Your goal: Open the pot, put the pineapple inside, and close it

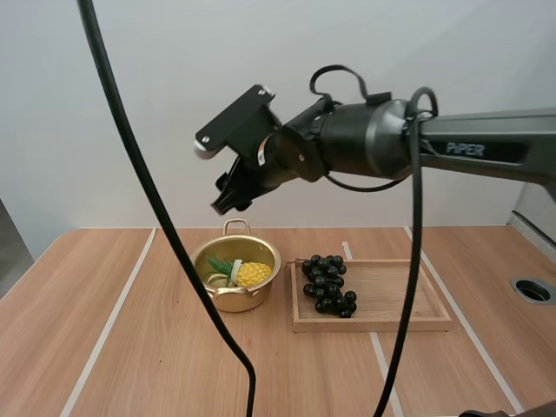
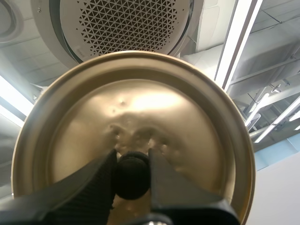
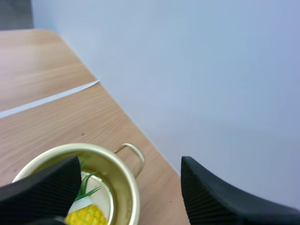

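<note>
Pineapple [image 1: 253, 274] lies in the open pot [image 1: 236, 301], at the tray's [image 1: 400, 297] 9 o'clock. Right gripper [image 1: 228, 201] hangs above the pot, fingers [image 3: 42, 183] wide apart, empty. Left gripper [image 2: 132, 161] pinches the lid [image 2: 140, 103] by its knob [image 2: 131, 178].

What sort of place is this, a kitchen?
Likely a robot test bench, not a kitchen: a robot arm hangs over a line-marked table with a pineapple in a pot and grapes on a tray.

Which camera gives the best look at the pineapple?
The high view: the pineapple, fruit and leaves, lies in the open pot. The right wrist view catches part beside a finger; the left wrist view faces the lid.
</note>
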Robot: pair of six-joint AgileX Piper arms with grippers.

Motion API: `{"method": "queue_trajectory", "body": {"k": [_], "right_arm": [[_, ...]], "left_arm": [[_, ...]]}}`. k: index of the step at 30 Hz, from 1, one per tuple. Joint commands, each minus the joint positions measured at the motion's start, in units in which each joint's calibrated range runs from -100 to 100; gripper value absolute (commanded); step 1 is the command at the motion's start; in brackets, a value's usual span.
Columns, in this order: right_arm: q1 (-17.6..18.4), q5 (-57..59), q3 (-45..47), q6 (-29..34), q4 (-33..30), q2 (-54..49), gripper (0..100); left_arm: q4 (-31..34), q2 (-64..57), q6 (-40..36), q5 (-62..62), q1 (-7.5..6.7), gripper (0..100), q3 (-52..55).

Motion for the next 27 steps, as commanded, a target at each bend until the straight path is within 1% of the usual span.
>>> {"method": "queue_trajectory", "body": {"k": [1, 5, 9, 11, 14, 18, 22, 26, 27], "right_arm": [[-3.4, -3.0, 0.1, 3.4, -0.3, -5.0, 100], [-8.7, -7.5, 0.1, 7.9, -0.3, -11.7, 100], [-14.0, -13.6, 0.1, 11.0, -0.3, -18.3, 100], [-17.0, -15.4, 0.1, 13.5, 0.2, -22.1, 100], [-20.1, -17.7, 0.1, 17.1, 0.2, -27.2, 100], [-22.8, -20.0, 0.1, 17.1, 0.2, -31.7, 100], [-24.2, -19.9, 0.1, 16.8, -0.1, -33.8, 100], [-25.3, -19.5, 0.1, 16.8, -0.3, -35.2, 100], [-25.5, -19.5, 0.1, 16.8, -0.3, -35.6, 100]], "left_arm": [[2.5, -0.1, 0.1, 1.1, 0.1, 0, -0.1], [3.3, -0.1, 0.0, 4.1, 0.1, 0, -0.1], [3.3, -0.1, -0.7, 5.6, 0.1, 0, -0.1], [3.3, -0.1, -0.7, 9.8, 0.1, 0, -0.1], [3.3, 0.1, -0.7, 17.1, 0.1, 0, -0.1], [3.3, 1.0, -0.7, 20.2, 0.1, 0, -0.1], [3.4, 2.4, -0.7, 21.0, 0.1, 0, -0.1], [4.2, 4.5, -0.7, 28.6, 0.1, 0, -0.1], [4.2, 5.4, -0.7, 32.3, 0.1, 0, -0.1]]}}
